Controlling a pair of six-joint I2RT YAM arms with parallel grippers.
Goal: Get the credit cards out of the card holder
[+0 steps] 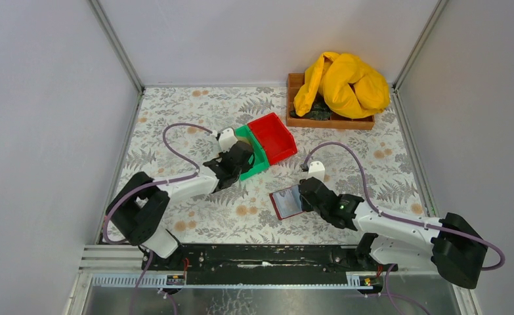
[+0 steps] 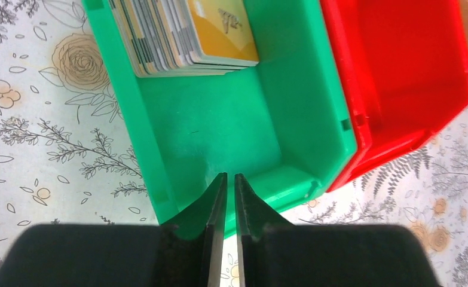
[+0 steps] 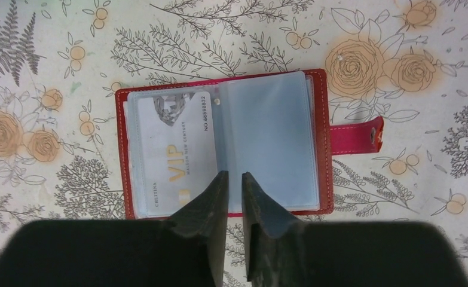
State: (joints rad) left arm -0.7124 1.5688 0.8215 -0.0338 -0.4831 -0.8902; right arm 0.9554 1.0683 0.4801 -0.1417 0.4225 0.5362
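Observation:
The card holder lies open and flat on the flowered table, dark red with clear grey-blue sleeves; in the top view the card holder sits at centre right. One of the credit cards, white-grey with gold "VIP", is in its left sleeve; the right sleeve looks empty. My right gripper hovers over the holder's near edge, jaws a narrow gap apart, nothing between them. A stack of several credit cards lies in the green bin. My left gripper hangs over that bin's near wall, a slim gap between its fingers, empty.
A bright red bin stands against the green bin on its right side. At the back right a wooden tray holds a yellow cloth. White walls enclose the table on three sides.

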